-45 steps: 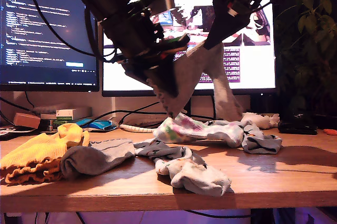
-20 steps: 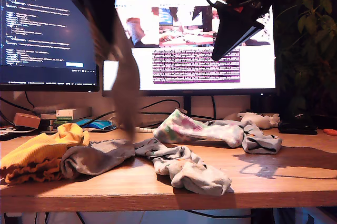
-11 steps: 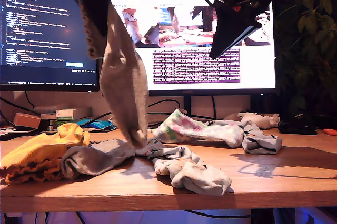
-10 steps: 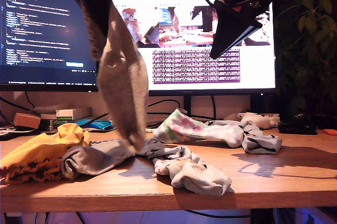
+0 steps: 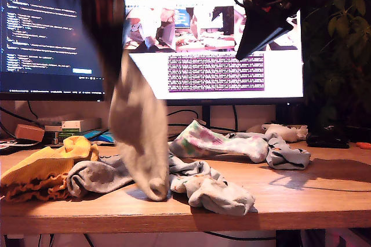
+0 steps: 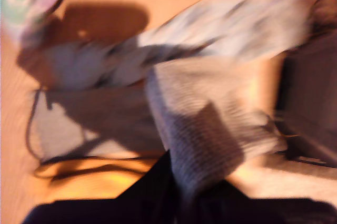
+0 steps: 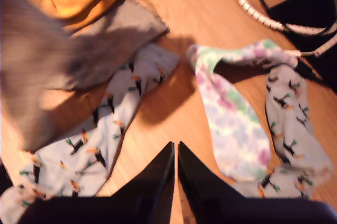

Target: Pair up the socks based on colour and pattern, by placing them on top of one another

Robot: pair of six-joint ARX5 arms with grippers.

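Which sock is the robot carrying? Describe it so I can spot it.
Look at the wooden desk before the monitors. Above the yellow socks and the plain grey sock lying there, a grey sock dangles from my first gripper, the only one off the desk.

A hanging sock (image 5: 139, 137) dangles before the monitors (image 5: 214, 44), its toe over the desk (image 5: 324, 195); socks at nine o'clock (image 5: 43, 171), three o'clock (image 5: 232, 142).
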